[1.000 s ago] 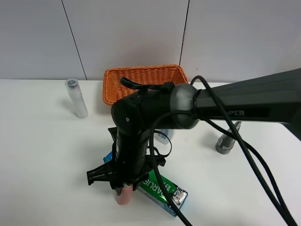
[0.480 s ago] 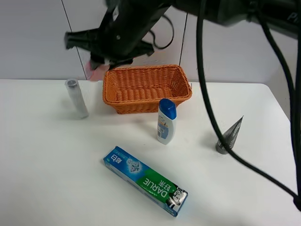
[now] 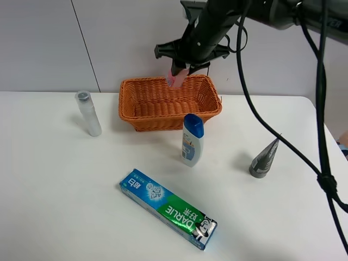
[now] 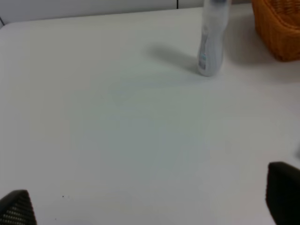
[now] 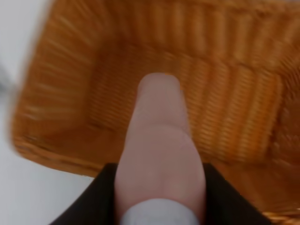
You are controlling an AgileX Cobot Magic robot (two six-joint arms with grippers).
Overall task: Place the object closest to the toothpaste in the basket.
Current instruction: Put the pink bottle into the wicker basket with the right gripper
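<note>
Because the task ends with a drop into the woven orange wicker basket, the right gripper hangs above the basket's rear half with the pale pink round-ended bottle clamped between its black jaws. The bottle's nose points down, so it can fall inside the walls rather than catch the rim. From the right wrist camera the pink body lines up over the basket floor, a little towards one side wall, with air beneath it; that picture is blurred, so how high it hangs is hard to judge. Held clear of the white table, the pink item reads as the one chosen for the task, while the long blue-and-green toothpaste box lies flat at the front, well apart from the basket. A white bottle with a blue cap stands just in front of the basket, a grey tube standing on its cap sits off to the right, and a slim silver-grey cylindrical bottle stands to the left; none looks to need moving. Nothing lies between the jaws of the left gripper, which are spread wide over the table's left part, out of the way. The next step, as I judge it, is simply to loosen the grip, perhaps after lowering a little to soften the landing.
</note>
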